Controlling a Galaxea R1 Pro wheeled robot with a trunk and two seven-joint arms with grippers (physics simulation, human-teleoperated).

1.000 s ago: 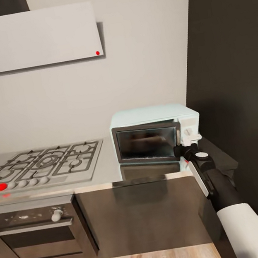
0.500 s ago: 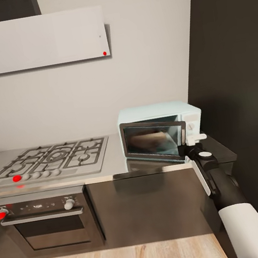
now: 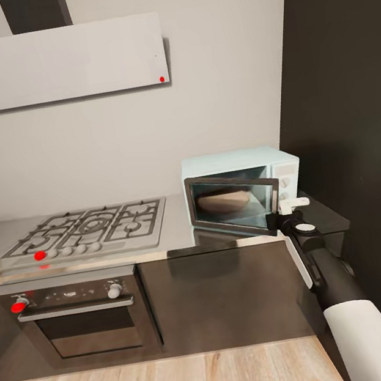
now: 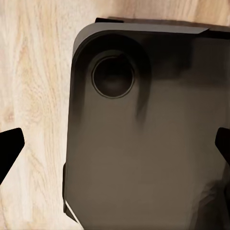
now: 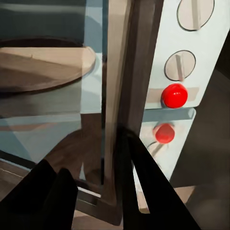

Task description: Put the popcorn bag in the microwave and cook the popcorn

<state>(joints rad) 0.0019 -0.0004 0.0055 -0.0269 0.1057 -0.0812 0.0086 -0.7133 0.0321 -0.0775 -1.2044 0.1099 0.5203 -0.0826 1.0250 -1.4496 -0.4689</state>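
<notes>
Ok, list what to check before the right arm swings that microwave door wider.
1. Door of the microwave unlatched: ok, it stands partly open, swung out from its left side.
2. Right gripper on the door's free edge: ok, its fingers sit on either side of the edge.
3. Space inside: ok as far as visible, the turntable looks bare.
4. Popcorn bag located: cannot tell.
5. Left gripper free for the bag: ok, open and holding nothing, over the robot's dark base.
</notes>
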